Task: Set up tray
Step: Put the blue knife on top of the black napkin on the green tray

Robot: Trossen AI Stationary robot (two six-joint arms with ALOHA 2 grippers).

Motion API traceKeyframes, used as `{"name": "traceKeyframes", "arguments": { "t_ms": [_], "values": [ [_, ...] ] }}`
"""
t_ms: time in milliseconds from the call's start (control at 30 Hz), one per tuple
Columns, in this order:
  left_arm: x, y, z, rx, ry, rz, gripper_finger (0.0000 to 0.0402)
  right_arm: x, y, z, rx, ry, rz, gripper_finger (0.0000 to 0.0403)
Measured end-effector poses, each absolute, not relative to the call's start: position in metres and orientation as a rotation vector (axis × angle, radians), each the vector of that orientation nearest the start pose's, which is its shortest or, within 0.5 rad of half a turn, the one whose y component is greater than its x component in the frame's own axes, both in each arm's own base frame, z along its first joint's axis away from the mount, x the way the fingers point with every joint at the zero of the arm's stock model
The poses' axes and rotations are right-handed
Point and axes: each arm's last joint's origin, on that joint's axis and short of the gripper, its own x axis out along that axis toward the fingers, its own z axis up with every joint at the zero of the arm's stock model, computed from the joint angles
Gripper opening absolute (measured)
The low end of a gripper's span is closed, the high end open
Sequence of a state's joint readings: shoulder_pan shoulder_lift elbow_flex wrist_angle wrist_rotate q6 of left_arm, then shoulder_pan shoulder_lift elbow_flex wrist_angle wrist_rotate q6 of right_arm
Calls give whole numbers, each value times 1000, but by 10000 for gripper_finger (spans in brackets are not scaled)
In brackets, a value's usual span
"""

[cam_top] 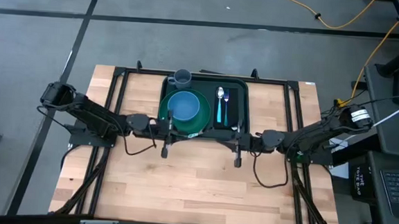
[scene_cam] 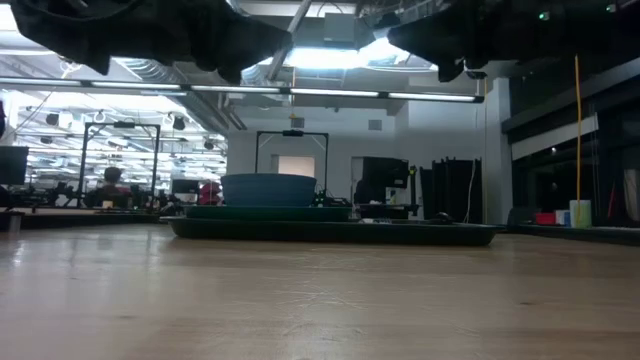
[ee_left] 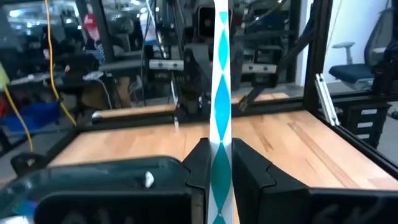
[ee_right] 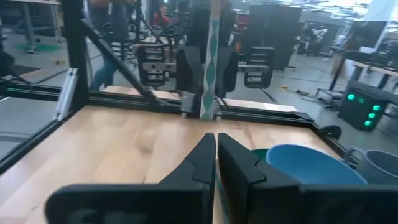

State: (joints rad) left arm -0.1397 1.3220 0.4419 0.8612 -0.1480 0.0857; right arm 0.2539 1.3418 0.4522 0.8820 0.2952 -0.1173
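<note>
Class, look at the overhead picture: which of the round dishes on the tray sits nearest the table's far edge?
The grey cup. It stands at the tray's far left corner, beyond the blue bowl, which rests on the green plate.

You will find no readable text, label, brand or number on the dishes; the far room looks too blurred to tell.

Grey concrete floor (cam_top: 190,35) is seen around the wooden table (cam_top: 202,182), crossed by dark lines, with a yellow cable (cam_top: 344,20) at upper right. Long ceiling lights (scene_cam: 330,95) are strung across the top, and a blue office chair (ee_left: 360,65) is parked at far right.
</note>
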Motion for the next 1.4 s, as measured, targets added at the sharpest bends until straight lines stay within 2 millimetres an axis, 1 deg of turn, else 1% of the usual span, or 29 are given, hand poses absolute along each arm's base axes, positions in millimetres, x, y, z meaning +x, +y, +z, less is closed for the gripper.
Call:
{"name": "traceKeyframes", "arguments": {
  "t_ms": [167,267,433,533,667,833,933,1167,1400],
  "values": [
    [256,-15,208,108,-35,-23,29,253,45,210,-119,-16,-89,24],
    [261,-2,204,101,-61,1,29,254,39,214,-142,-42,-114,33],
    [270,11,196,103,-156,-40,29,258,32,220,-148,-63,-108,72],
    [276,16,191,105,-180,-27,29,260,29,223,-148,-72,-105,100],
    [289,18,186,113,-176,-34,29,263,25,228,-144,-87,-120,127],
    [305,18,187,152,-190,-68,29,264,26,231,-146,-96,-81,143],
    [311,19,189,167,-194,-63,29,264,27,231,-147,-98,-67,148],
    [319,20,201,190,-238,-57,29,264,27,231,-121,-100,-67,151],
    [330,20,205,217,-184,-59,29,264,27,232,-120,-111,-67,151]
  ]
}}
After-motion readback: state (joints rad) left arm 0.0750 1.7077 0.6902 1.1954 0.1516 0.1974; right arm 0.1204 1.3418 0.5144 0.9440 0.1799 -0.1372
